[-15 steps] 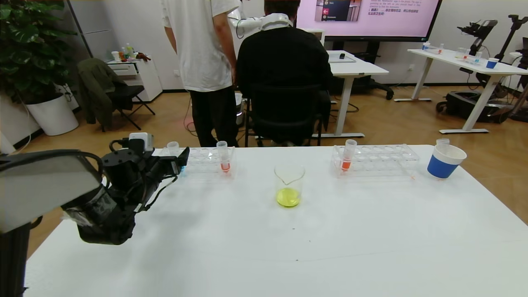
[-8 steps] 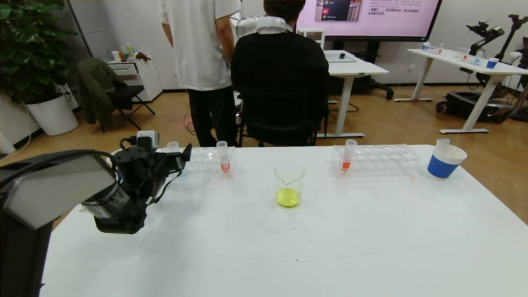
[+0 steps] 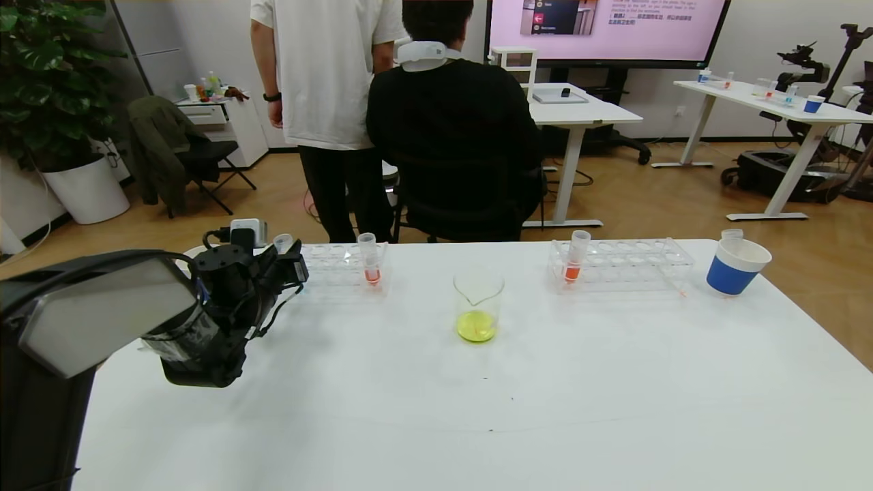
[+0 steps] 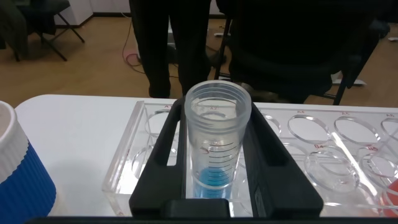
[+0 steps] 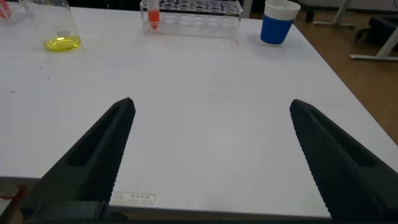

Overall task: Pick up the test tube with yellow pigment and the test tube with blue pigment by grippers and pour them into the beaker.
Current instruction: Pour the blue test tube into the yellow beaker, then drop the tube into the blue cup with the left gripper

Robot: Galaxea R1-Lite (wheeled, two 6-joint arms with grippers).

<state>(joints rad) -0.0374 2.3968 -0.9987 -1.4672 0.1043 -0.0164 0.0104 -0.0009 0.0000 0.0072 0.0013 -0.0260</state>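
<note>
The test tube with blue pigment [image 4: 214,140] is being clamped between the left gripper [image 4: 214,155] fingers; next, lifting clear of the rack [image 4: 134,155] is called for, toward the beaker [image 3: 478,305]

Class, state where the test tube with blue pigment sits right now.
The test tube with blue pigment stands in the left clear rack at the table's far left, clamped by the left gripper, beside a blue-and-white paper cup.

Beaker [image 3: 478,304] liquid yellow; gripped tube [image 4: 217,146] liquid blue.
</note>
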